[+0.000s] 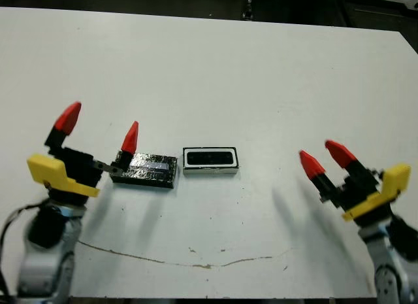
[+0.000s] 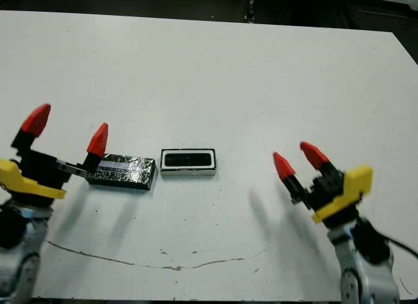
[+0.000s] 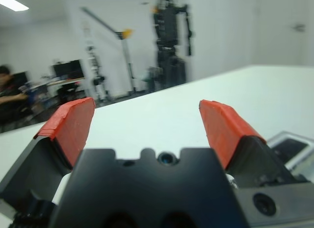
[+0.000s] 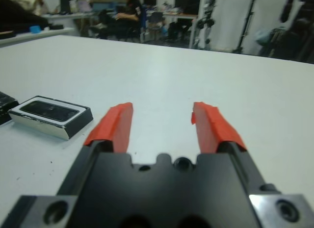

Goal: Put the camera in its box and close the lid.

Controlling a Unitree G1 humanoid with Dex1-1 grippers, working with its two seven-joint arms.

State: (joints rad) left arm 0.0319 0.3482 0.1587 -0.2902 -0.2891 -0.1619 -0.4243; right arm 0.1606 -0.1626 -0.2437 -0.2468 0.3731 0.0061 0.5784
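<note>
Just beside the left gripper (image 1: 99,133) lies the lid (image 1: 145,168).

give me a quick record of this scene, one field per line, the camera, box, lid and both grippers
camera: lying inside the box, dark face up
box: on the white table, near the middle, uncovered
lid: flat on the table, just to the robot's left of the box, not on it
left gripper: open, empty, one fingertip close to the lid's left end
right gripper: open, empty, off to the right of the box, apart from it
task state: camera in, lid not yet on
</note>
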